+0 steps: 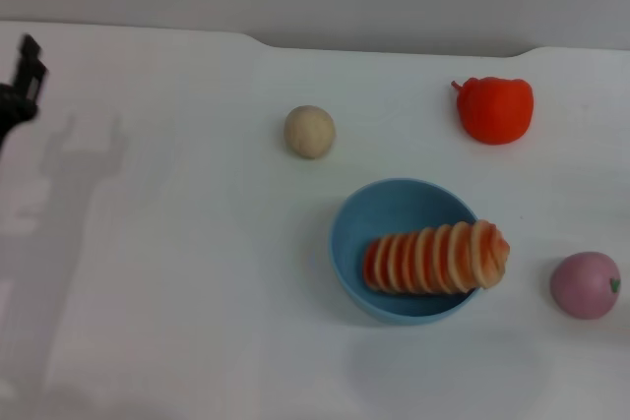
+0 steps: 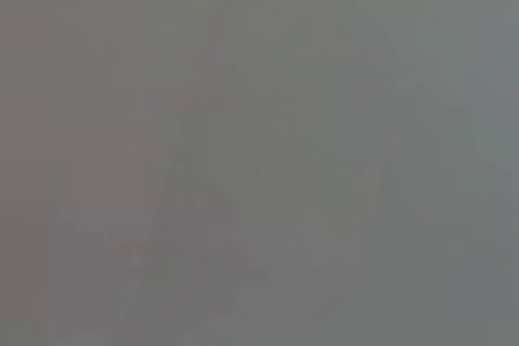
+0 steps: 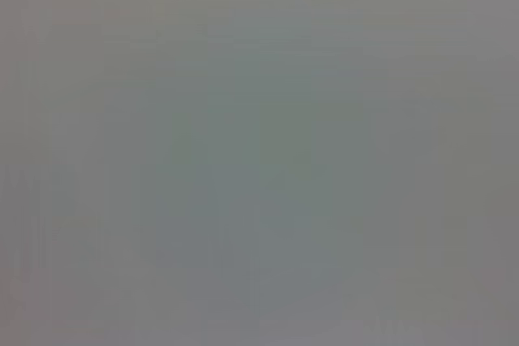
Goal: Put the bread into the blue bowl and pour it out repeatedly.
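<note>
The blue bowl [image 1: 346, 243] stands upright on the white table, right of centre. The bread [image 1: 433, 259] lies inside it with its orange-brown ribbed slices up, and its right end leans over the bowl's right rim. My left gripper [image 1: 22, 86] shows only as a dark part at the far left edge of the head view, well away from the bowl. My right gripper is out of view. Both wrist views show only a plain grey surface.
A small round beige ball [image 1: 310, 132] sits behind and left of the bowl. A red toy pepper [image 1: 495, 108] is at the back right. A pink round toy fruit [image 1: 586, 285] lies right of the bowl. The table's back edge [image 1: 295, 44] runs across the top.
</note>
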Action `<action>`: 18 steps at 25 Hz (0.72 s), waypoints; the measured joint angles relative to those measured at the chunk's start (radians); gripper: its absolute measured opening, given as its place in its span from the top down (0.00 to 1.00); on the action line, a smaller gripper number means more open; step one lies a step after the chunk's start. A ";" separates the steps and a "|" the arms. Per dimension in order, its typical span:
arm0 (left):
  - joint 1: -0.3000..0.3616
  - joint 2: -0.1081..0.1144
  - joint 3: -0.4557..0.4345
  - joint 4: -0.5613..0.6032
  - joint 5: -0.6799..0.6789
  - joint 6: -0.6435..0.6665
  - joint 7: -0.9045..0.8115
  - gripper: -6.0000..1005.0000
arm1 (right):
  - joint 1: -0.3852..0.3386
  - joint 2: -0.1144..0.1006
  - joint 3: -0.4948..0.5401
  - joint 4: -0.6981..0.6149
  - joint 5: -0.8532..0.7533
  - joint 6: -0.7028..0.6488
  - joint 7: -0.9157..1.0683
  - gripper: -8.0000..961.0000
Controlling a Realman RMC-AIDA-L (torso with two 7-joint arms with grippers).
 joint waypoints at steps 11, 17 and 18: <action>-0.046 -0.005 -0.003 -0.152 0.005 -0.040 0.489 0.39 | 0.033 0.003 0.001 0.046 0.001 0.055 -0.068 0.52; -0.056 -0.005 -0.005 -0.177 0.007 -0.053 0.487 0.39 | 0.033 0.004 0.002 0.057 0.002 0.050 -0.067 0.52; -0.057 -0.005 -0.003 -0.180 0.008 -0.055 0.487 0.39 | 0.033 0.004 0.006 0.059 0.002 0.049 -0.067 0.52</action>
